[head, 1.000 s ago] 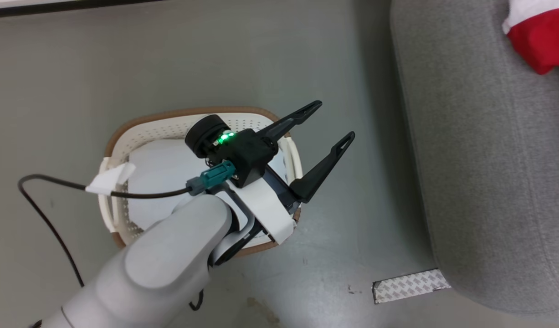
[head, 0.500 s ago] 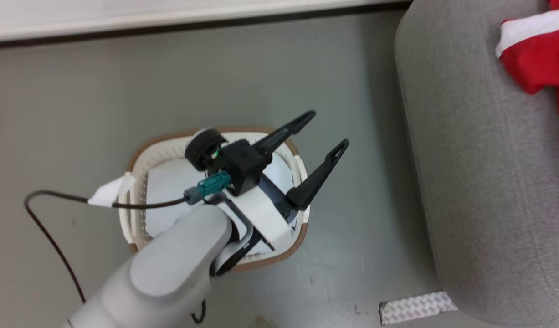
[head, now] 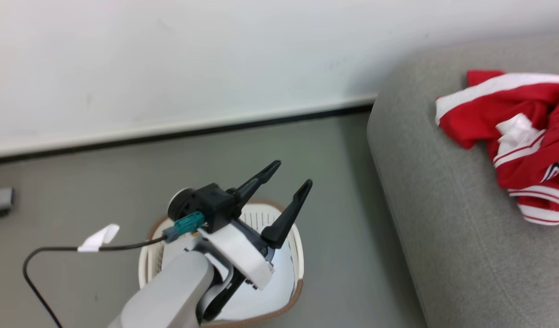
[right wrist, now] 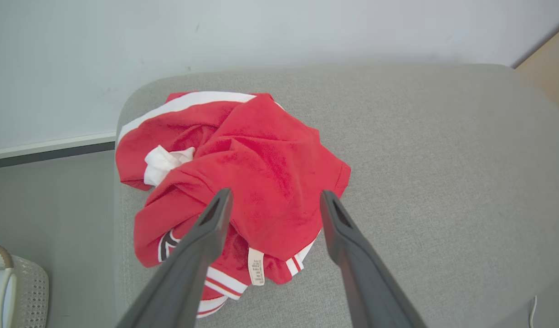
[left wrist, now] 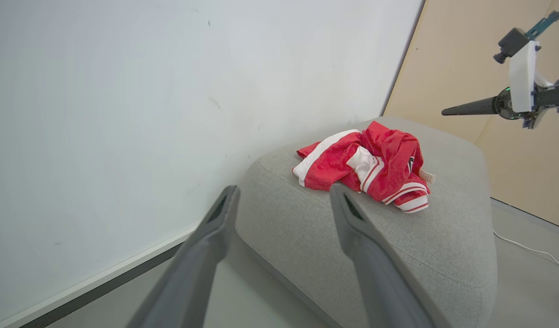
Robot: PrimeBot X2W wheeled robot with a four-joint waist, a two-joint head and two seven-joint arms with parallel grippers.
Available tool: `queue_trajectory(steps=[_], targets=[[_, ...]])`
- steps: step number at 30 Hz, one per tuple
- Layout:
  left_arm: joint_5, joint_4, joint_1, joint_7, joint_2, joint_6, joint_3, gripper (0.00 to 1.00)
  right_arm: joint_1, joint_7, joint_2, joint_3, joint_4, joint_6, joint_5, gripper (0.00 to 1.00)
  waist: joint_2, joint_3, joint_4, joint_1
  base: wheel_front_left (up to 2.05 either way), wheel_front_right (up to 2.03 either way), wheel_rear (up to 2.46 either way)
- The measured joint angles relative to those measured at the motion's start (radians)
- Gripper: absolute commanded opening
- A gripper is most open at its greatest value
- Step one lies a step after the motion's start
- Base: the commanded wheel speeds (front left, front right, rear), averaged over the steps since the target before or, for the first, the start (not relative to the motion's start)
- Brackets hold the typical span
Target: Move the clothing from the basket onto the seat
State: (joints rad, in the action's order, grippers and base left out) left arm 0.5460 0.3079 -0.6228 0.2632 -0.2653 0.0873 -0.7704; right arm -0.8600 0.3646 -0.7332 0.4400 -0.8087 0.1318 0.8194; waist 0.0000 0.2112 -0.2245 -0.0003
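Half basket [head: 299,259] hidden behind left claw [head: 292,173]; clothing [head: 511,105] cropped, probably two.

No readable text, white sewn-in tag [right wrist: 256,266] on the red clothing [right wrist: 261,182] too blurred, dark logo [right wrist: 168,243] folded, unreadable

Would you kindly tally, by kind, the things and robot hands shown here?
Red clothing heap: 1
Basket: 1
Pale sheet: 1
Seat: 1
Hands: 2, left hand and right hand, both open
Total: 6
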Motion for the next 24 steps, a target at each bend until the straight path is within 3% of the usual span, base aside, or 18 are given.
queue_trajectory(steps=[10,16,24], targets=[[-0.002,-0.018,0.121,0.001,-0.006,-0.019,0.111,1.0,0.074,-0.12,-0.038,0.005,0.212,0.0,-0.029,1.0,0.0,-0.149,0.036,0.0,0.0,0.0,0.0],[-0.011,-0.019,0.162,0.001,-0.024,-0.046,0.185,1.0,0.156,-0.287,0.045,-0.06,0.323,0.0,-0.045,1.0,0.0,-0.206,0.1,0.0,0.0,0.0,0.0],[-0.023,-0.021,0.225,0.001,-0.048,-0.1,0.307,1.0,0.31,-0.51,0.183,-0.172,0.397,0.0,-0.15,1.0,0.0,-0.24,0.187,0.0001,0.0,0.0,0.0]])
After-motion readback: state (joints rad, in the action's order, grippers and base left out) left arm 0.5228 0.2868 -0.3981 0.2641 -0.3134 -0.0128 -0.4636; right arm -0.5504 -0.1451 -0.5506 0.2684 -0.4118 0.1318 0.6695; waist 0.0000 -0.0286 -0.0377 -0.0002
